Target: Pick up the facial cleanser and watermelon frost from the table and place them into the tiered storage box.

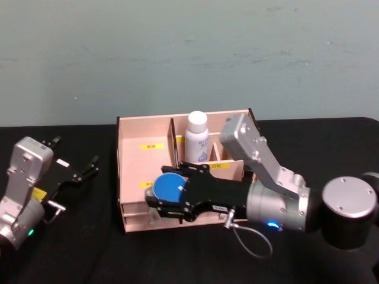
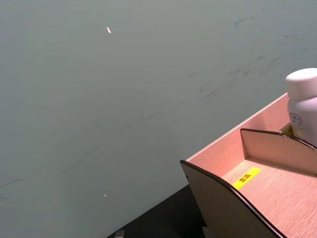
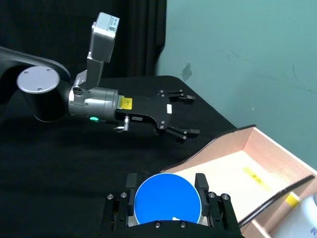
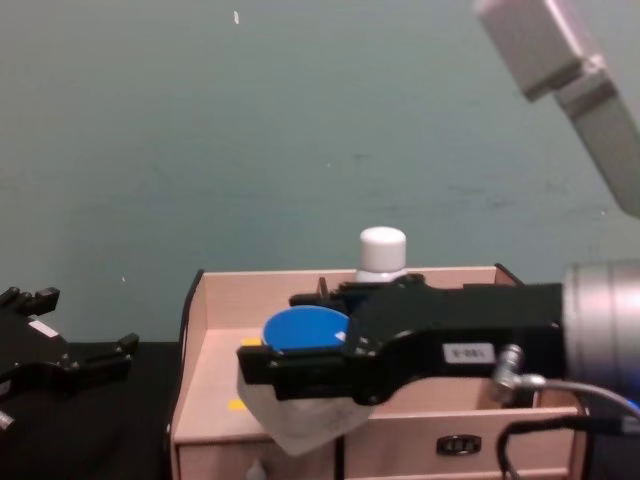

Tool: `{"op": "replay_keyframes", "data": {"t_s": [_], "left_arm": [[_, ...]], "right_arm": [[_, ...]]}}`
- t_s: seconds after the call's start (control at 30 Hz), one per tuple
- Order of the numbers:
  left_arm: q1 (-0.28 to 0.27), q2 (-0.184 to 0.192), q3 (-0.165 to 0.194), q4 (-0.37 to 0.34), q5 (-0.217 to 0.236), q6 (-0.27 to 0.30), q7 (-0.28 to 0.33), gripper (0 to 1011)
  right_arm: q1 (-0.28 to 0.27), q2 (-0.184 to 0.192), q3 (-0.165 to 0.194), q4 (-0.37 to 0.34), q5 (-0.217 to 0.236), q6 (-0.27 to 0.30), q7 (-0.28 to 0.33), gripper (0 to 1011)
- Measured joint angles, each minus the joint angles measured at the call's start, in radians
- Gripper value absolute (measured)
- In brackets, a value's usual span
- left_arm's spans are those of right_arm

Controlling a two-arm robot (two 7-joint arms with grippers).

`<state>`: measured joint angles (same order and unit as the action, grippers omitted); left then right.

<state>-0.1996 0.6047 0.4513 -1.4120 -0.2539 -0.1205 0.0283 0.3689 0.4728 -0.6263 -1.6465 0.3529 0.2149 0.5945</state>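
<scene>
The tiered storage box [image 1: 118,171] stands mid-table, light wood with yellow labels. The facial cleanser [image 1: 197,139], a white capped bottle, stands upright in a back compartment; its cap [image 4: 382,248] rises above the box's back wall, and it also appears in the left wrist view [image 2: 303,99]. My right gripper [image 1: 167,189] is shut on the watermelon frost [image 1: 170,187], holding the blue-lidded jar over the box's front left tier. A finger [image 3: 200,181] sits on each side of the lid [image 3: 167,199]. My left gripper [image 1: 76,152] hangs open left of the box, holding nothing.
Black cloth covers the table, with a teal wall close behind the box. Small drawers [image 4: 460,443] run along the box's front. Bare cloth lies to the left and right of the box. The right arm's forearm [image 1: 278,198] crosses the box's front right.
</scene>
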Motion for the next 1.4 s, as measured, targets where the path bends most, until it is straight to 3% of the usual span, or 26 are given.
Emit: {"op": "replay_keyframes", "data": {"t_s": [0.4,0.9,1.4], "left_arm": [[0.000,0.000,0.000,0.000,0.000,0.000,0.000,1010],[0.000,0.000,0.000,0.000,0.000,0.000,0.000,1010],[0.000,0.000,0.000,0.000,0.000,0.000,0.000,1009]], "right_arm": [[0.099,-0.066,-0.036,0.133,-0.042,-0.038,-0.010,718],[0.151,-0.125,-0.057,0.239,-0.071,-0.074,-0.002,718],[0.177,-0.159,-0.064,0.296,-0.104,-0.083,-0.007,718]]}}
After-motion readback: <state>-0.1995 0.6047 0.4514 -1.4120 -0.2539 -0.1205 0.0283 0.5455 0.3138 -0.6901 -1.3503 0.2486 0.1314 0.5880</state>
